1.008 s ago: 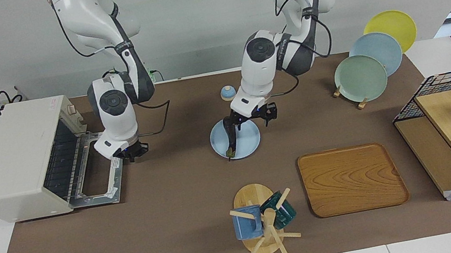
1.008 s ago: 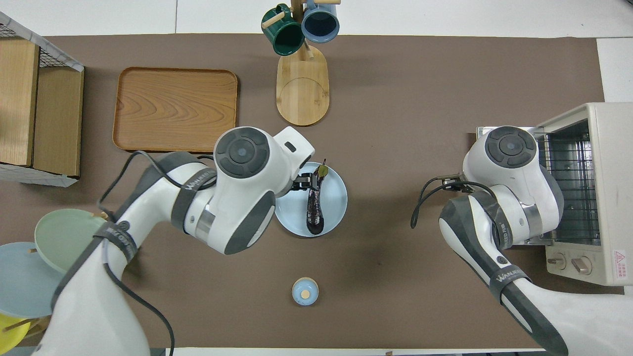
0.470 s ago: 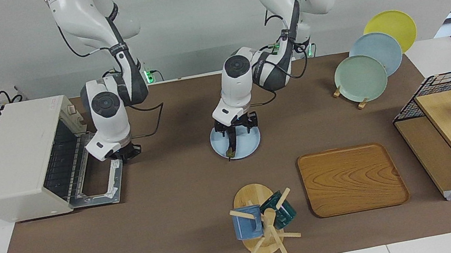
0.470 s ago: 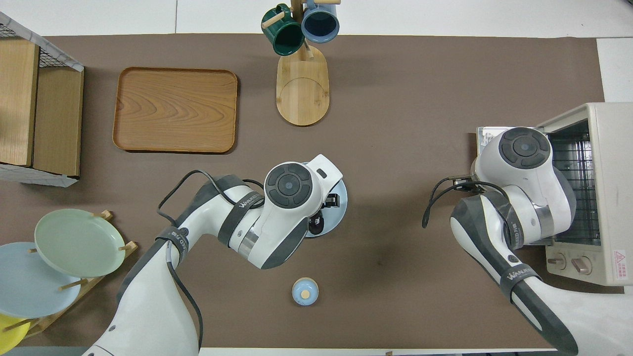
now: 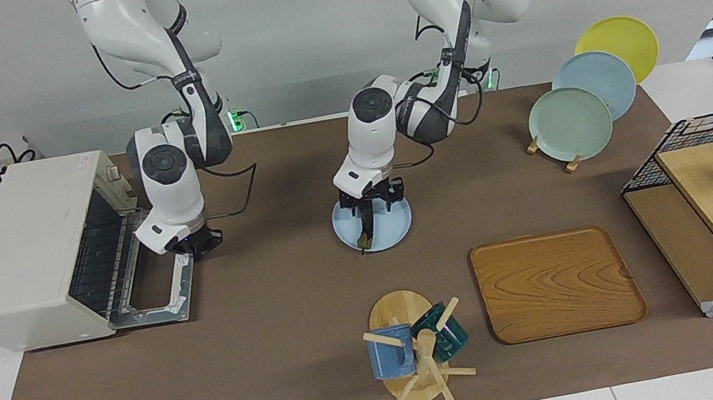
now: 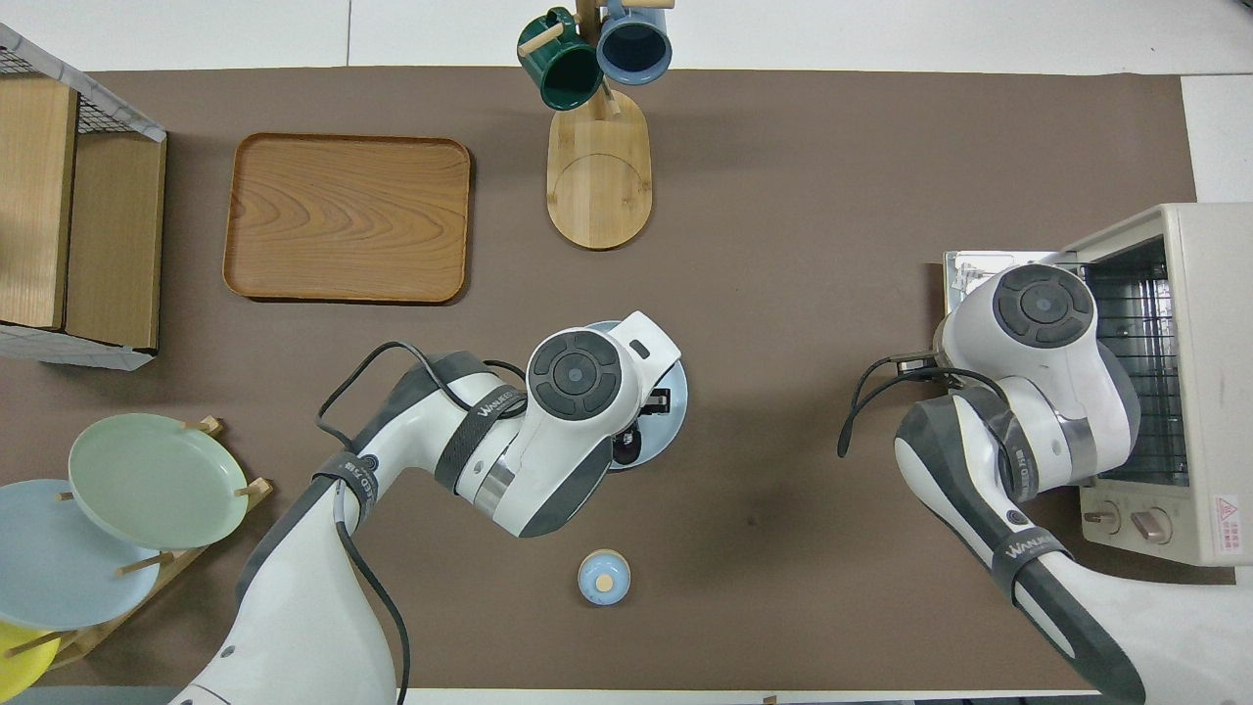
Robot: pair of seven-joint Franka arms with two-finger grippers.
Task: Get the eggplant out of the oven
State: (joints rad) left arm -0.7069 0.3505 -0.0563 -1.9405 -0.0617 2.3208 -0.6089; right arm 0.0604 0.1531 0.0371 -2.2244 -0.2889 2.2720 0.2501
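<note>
Currently: eggplant (image 5: 366, 231) lying on pale blue plate (image 5: 397, 228) mid-worktop, well apart from oven (image 5: 25, 255). Left tool (image 5: 373, 210) down at eggplant's robot-side part, fingers either side of it; cannot tell whether gripping or loose. Right tool (image 5: 196, 247) shut, empty, just beside dropped oven door (image 5: 158, 291); arm waiting. Oven door open, wire rack visible. Counted: one eggplant, one oven, one wooden tray (image 5: 556, 282), two mugs on one mug tree (image 5: 419, 356), three plates on stand (image 5: 588, 89), one small blue lidded pot (image 6: 604, 577).
</note>
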